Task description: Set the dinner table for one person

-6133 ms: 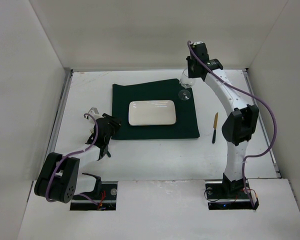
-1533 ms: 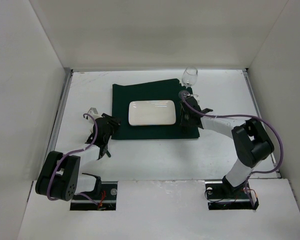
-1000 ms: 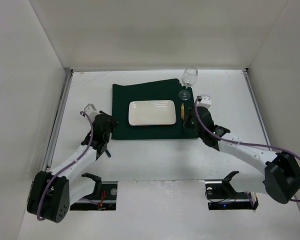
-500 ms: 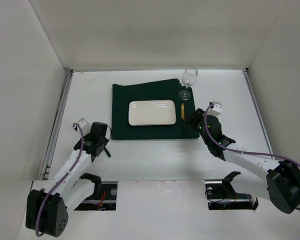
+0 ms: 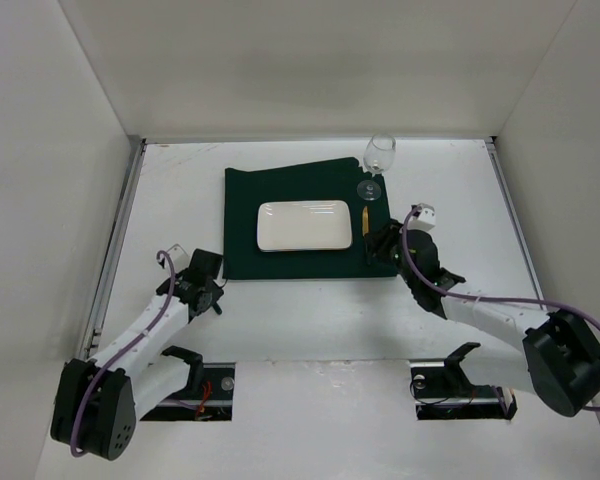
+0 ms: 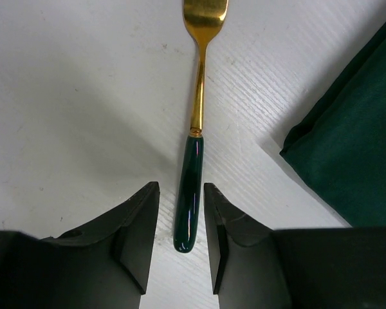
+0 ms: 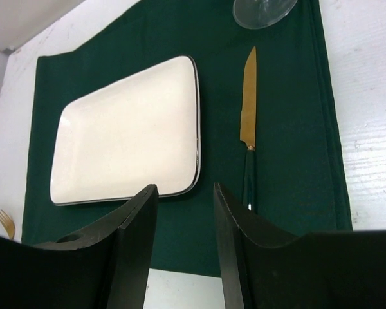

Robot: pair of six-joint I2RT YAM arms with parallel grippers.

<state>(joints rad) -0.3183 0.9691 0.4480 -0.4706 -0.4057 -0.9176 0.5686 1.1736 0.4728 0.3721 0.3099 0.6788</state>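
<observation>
On the white dinner table (image 5: 460, 190) lies a dark green placemat (image 5: 280, 188) with a white rectangular plate (image 5: 305, 225) on it. A gold knife with a green handle (image 7: 248, 129) lies on the mat right of the plate. A wine glass (image 5: 379, 155) stands at the mat's far right corner. A gold fork with a green handle (image 6: 192, 174) lies on the bare table, left of the mat's near corner (image 6: 354, 167). My left gripper (image 6: 180, 193) is open, its fingers on either side of the handle's end without touching it. My right gripper (image 7: 184, 193) is open and empty over the mat's near edge.
White walls (image 5: 50, 150) close the table on the left, back and right. The glass's foot (image 7: 264, 9) stands just beyond the knife's tip. The fork's tines (image 7: 5, 222) show at the far left of the right wrist view. Both arm bases sit at the near edge.
The right gripper opened, left the knife on the mat beside the plate and drew back. The left gripper came down to the fork's handle.
</observation>
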